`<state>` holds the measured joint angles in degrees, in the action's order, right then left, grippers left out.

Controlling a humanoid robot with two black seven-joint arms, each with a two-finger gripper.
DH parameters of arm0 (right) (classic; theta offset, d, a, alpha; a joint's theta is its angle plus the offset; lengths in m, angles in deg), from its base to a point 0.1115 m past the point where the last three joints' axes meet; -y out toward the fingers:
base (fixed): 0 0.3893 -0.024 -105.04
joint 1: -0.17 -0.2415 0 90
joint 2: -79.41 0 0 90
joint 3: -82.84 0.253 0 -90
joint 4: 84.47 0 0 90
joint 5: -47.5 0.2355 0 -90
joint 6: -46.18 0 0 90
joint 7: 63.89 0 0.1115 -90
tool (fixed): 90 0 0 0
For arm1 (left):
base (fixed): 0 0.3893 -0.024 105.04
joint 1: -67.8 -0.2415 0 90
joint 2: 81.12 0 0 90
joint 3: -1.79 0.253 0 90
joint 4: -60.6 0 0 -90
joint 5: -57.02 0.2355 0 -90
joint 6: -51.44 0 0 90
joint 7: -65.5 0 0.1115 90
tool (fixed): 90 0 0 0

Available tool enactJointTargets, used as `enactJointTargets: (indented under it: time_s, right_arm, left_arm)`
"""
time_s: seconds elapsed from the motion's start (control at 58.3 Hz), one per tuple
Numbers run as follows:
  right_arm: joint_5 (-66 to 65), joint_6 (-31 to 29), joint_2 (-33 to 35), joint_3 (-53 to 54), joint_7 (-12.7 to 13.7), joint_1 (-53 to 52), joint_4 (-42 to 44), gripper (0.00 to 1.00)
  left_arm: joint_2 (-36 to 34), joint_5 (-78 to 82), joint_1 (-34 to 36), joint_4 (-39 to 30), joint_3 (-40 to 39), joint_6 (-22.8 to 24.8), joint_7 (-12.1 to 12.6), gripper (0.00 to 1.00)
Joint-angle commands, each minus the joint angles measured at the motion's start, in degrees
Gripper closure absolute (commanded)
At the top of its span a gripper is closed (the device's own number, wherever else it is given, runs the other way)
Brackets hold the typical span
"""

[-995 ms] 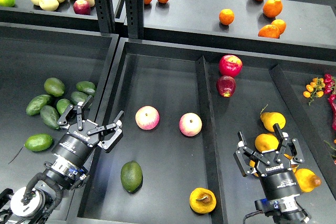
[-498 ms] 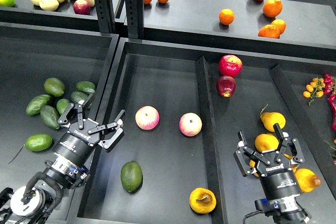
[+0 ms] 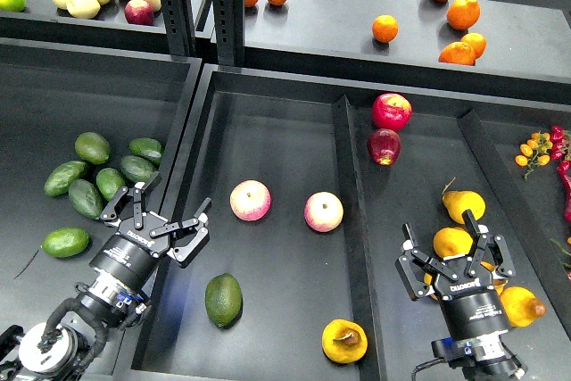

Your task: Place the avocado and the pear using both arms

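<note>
The avocado [image 3: 223,300] lies in the middle bin [image 3: 268,131], with the pear [image 3: 343,341] (brown hollow facing up) to its right. Left end effector [image 3: 167,219] hovers spread over the divider between the left and middle bins; right end effector [image 3: 451,252], spread, over yellow pears [image 3: 459,220].

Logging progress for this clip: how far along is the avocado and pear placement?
Looks done: the avocado and the bruised pear both lie free in the middle bin. In hand: nothing; the left gripper and the right gripper are open and empty. Left: apparently only pulling the arms away.
</note>
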<state>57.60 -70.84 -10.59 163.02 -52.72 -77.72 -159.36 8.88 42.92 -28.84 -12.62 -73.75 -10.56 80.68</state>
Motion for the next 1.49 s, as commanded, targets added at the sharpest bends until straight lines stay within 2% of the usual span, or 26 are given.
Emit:
enactJointTargets:
  time_s: [0.0, 0.275, 0.498, 0.669, 0.772, 1.081, 1.184, 1.321, 1.458, 1.475]
  right_arm:
    - [0.0, -0.1, 0.0, 0.0, 0.0, -0.1, 0.0, 0.01]
    - [0.0, 0.6, 0.0, 0.1, 0.0, -0.2, 0.1, 0.01]
    - [0.0, 1.7, 0.0, 0.1, 0.0, -0.3, 0.1, 0.01]
    - [0.0, 2.1, 0.0, 0.0, 0.0, -1.4, 0.1, 0.01]
    - [0.0, 2.1, 0.0, 0.1, 0.0, -1.8, 0.1, 0.01]
    - [0.0, 2.2, 0.0, 0.6, 0.0, -2.8, 0.2, 0.01]
    - [0.1, 3.5, 0.0, 0.9, 0.0, -3.5, 0.3, 0.01]
    - [0.1, 6.4, 0.0, 1.7, 0.0, -4.7, 0.4, 0.01]
    - [0.0, 9.3, 0.0, 2.2, 0.0, -7.3, 1.1, 0.01]
    - [0.0, 10.4, 0.0, 2.2, 0.0, -8.3, 1.6, 0.01]
  left_arm:
    - [0.0, -0.2, -0.2, 0.2, 0.3, 0.0, -0.1, 0.00]
    - [0.0, 0.6, 0.3, 1.7, 0.6, 0.0, 0.2, 0.00]
    - [0.0, 1.6, 2.0, 1.8, 0.9, 0.0, 1.6, 0.01]
    - [-2.9, 7.4, 4.9, 1.7, 1.6, 0.0, 5.1, 0.01]
    - [-4.2, 9.8, 6.1, 1.8, 2.3, 0.0, 6.3, 0.01]
    - [-12.3, 14.5, 12.0, 1.1, 10.2, 0.0, 11.0, 0.01]
    - [-14.6, 17.5, 15.5, 0.8, 12.9, 0.0, 12.8, 0.01]
    - [-19.5, 20.5, 21.7, 1.0, 17.3, 0.0, 12.8, 0.01]
    - [-26.4, 21.8, 31.2, 1.1, 27.1, 0.0, 12.8, 0.01]
    - [-29.4, 21.9, 36.6, 1.1, 32.2, 0.0, 12.8, 0.01]
